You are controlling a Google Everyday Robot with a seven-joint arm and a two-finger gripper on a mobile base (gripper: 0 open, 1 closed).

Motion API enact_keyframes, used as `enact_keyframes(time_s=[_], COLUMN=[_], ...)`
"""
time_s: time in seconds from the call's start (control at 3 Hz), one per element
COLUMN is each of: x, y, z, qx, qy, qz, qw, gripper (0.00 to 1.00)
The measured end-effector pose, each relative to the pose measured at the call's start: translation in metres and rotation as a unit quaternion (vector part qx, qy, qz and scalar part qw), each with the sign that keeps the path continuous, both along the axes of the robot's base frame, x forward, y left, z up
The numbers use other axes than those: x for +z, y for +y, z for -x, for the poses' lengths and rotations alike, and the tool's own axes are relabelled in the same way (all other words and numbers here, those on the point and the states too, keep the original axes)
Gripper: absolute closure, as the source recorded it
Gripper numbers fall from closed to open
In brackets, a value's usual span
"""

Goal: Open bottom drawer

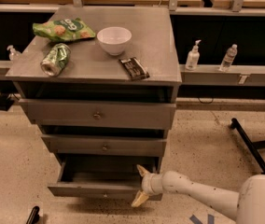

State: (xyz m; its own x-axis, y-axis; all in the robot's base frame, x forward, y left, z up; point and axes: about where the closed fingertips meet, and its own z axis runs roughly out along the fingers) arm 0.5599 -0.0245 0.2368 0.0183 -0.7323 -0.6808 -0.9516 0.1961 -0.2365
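At bottom drawer right end | drawer pulled out | jaws spread, straddling its front edge

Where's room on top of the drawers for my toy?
The cabinet top is bare along its right edge, beside the white bowl and the dark snack bar, and at the front between the can and that bar. The left is crowded by the chip bag and can. The hand is at the right end of the bottom drawer.
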Motion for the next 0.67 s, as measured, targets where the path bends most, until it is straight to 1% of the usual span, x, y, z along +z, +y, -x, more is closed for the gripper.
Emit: enact_keyframes(time_s=[0.33,0.67], x=[-0.041,-0.061], y=[0.008,0.017], z=[0.003,0.019], qx=[0.050,0.093], qy=[0.064,0.107], qz=[0.010,0.044], qw=[0.9966,0.9889], gripper=[0.03,0.25])
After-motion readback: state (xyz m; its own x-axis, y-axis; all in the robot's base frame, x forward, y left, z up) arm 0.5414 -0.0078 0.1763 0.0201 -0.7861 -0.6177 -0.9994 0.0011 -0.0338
